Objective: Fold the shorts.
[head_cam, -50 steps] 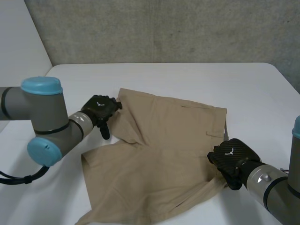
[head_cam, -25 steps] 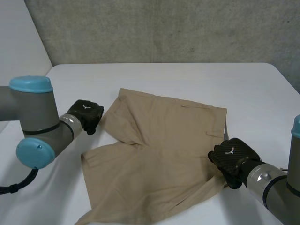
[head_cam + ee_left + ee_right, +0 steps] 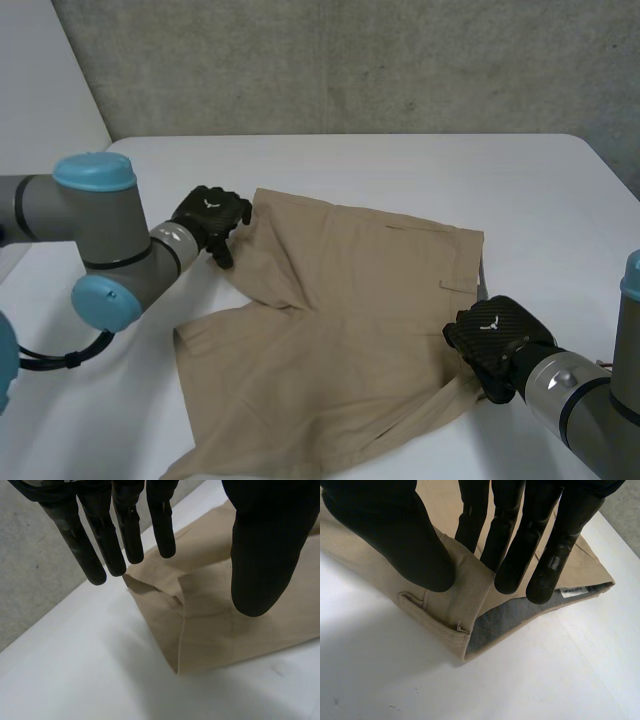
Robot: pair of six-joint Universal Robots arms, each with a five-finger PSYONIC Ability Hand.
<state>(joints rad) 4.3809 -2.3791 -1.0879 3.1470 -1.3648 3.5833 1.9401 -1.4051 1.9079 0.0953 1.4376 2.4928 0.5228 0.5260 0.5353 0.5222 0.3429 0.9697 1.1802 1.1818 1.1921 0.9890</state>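
Note:
Tan shorts (image 3: 340,320) lie spread flat on the white table (image 3: 400,170), waistband toward my right arm and legs toward my left. My left hand (image 3: 212,218) hovers at the far leg's hem corner. Its fingers (image 3: 125,535) are straight and the thumb stands apart over the folded hem (image 3: 225,625), holding nothing. My right hand (image 3: 495,340) is at the near end of the waistband. There the thumb (image 3: 395,535) presses the top layer of the waistband (image 3: 455,595) against the fingers behind it, lifting that layer.
A grey wall (image 3: 350,60) runs behind the table. The table's right edge (image 3: 615,170) is well away from the shorts' waistband side. The grey inner lining with a white label (image 3: 572,591) shows inside the opened waistband.
My left hand drew back to the left with fingers curled, then returned to the leg's hem corner with fingers straightened. The right hand and the shorts have stayed put.

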